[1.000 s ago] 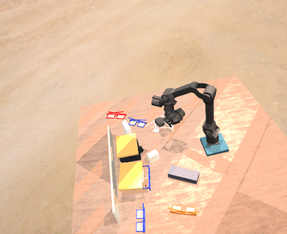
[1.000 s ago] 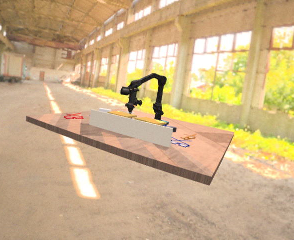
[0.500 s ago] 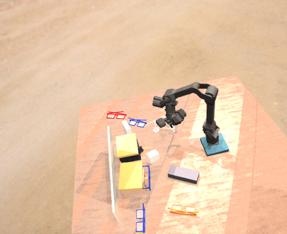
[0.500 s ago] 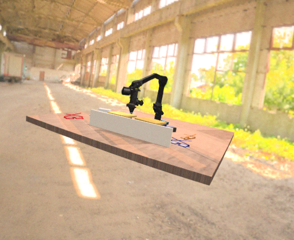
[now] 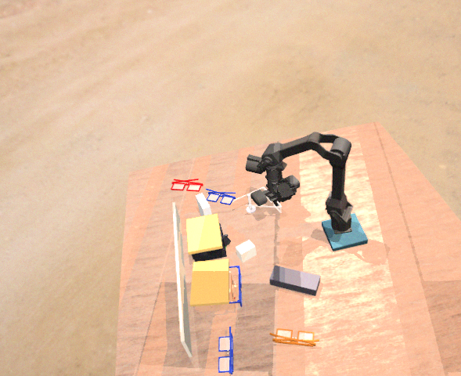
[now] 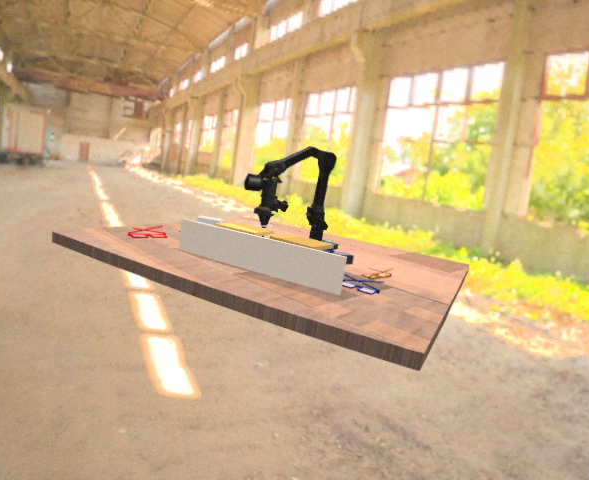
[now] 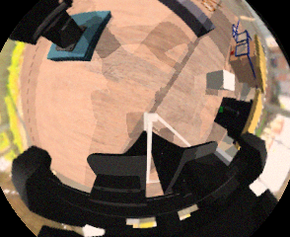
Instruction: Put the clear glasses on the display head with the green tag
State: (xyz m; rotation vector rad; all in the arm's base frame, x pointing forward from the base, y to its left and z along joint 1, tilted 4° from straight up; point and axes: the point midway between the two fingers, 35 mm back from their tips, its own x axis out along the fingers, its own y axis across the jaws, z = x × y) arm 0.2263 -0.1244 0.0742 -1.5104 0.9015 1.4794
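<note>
My gripper [image 5: 269, 199] [image 6: 264, 226] [image 7: 146, 133] is shut on the clear glasses [image 5: 241, 197] [image 7: 149, 153], whose pale frame passes between the fingertips. The glasses are unfolded, above the table and beside a small round white stand [image 5: 250, 209]. The black display head [image 5: 209, 255] [image 7: 238, 118] stands under a yellow block, its face toward the arm's side. Its green tag [image 7: 221, 110] shows in the wrist view. It wears no glasses that I can see. The other head [image 5: 233, 287] [image 7: 243, 64] is tan and wears blue glasses [image 5: 239, 283] [image 7: 242, 48]. My gripper is well away from both heads.
A white cube [image 5: 246, 251] [image 7: 227, 80] stands before the black head. A long pale panel [image 5: 179, 279] [image 6: 258, 262] stands behind both heads. A white block [image 5: 203, 204], red glasses [image 5: 186, 186], folded blue glasses [image 5: 221, 197], a dark block [image 5: 295, 279] and orange glasses [image 5: 295, 338] lie around.
</note>
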